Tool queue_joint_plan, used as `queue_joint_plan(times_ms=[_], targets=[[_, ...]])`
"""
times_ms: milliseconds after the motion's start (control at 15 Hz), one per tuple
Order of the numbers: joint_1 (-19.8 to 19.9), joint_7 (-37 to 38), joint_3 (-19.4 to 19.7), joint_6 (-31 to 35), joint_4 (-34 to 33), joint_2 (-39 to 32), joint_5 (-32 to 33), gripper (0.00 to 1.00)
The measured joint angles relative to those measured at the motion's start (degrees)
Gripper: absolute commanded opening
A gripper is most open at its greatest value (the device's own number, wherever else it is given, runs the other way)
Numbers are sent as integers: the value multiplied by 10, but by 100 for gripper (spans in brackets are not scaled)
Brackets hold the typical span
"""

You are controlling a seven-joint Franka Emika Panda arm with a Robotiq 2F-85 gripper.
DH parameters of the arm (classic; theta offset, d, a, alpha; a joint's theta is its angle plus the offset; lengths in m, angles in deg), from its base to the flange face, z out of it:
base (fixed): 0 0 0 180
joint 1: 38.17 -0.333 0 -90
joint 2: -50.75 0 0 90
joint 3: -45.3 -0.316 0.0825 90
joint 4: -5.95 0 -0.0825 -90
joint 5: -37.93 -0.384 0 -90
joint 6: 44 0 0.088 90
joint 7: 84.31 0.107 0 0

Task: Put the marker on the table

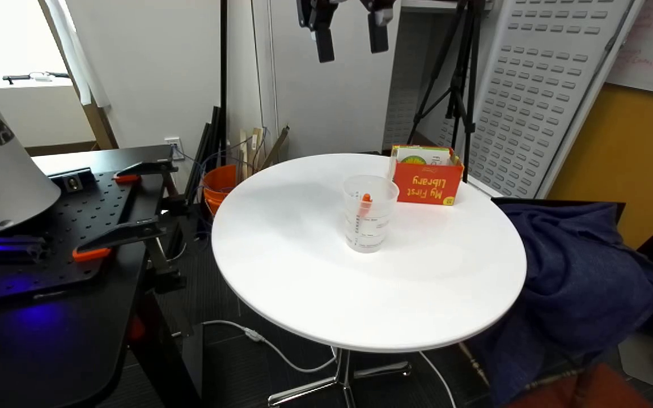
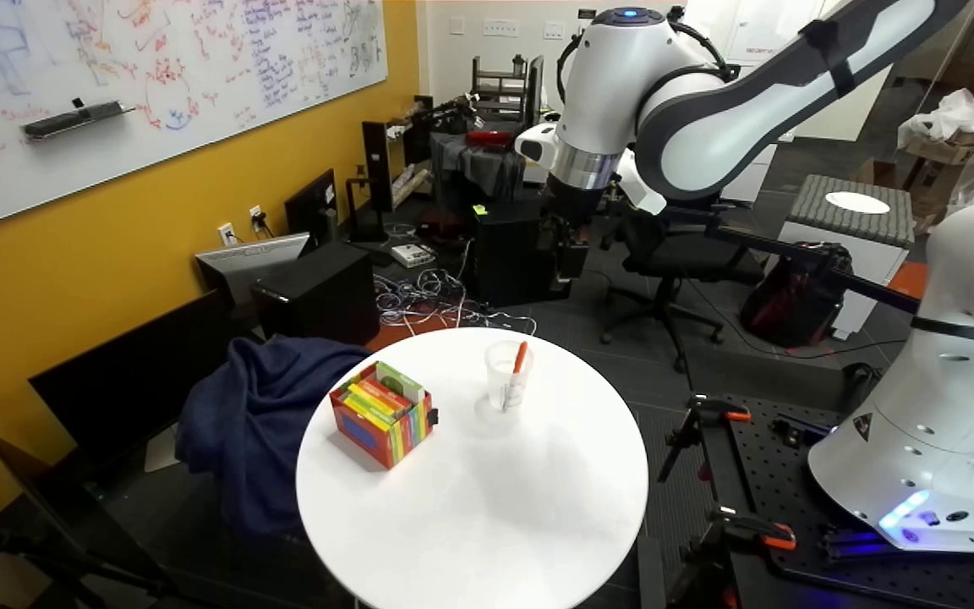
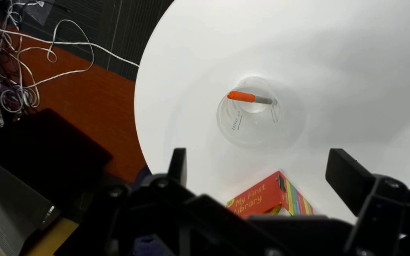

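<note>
The marker, with an orange-red cap and a grey barrel, leans inside a clear cup. It shows in both exterior views (image 1: 366, 199) (image 2: 520, 357) and in the wrist view (image 3: 242, 96). The clear cup (image 1: 367, 233) (image 2: 501, 376) (image 3: 255, 133) stands upright on the round white table (image 1: 298, 272) (image 2: 487, 516) (image 3: 183, 71). The marker's cap end sticks up to the rim in an exterior view. My gripper (image 1: 352, 48) (image 3: 258, 156) is open with nothing between its fingers, high above the table. In an exterior view the gripper (image 2: 570, 262) is dark and partly unclear.
An orange-red box of small books (image 1: 427, 184) (image 2: 381, 419) (image 3: 256, 195) stands on the table near the cup. A chair draped with dark blue cloth (image 1: 581, 272) (image 2: 259, 423) is beside the table. A black desk (image 1: 49, 340) carries the arm's base.
</note>
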Motion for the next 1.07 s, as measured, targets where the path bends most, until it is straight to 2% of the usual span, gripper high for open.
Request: queue_joint_plan(times_ms=[1067], targets=[[1, -25, -9, -3, -84, -154, 1, 100]])
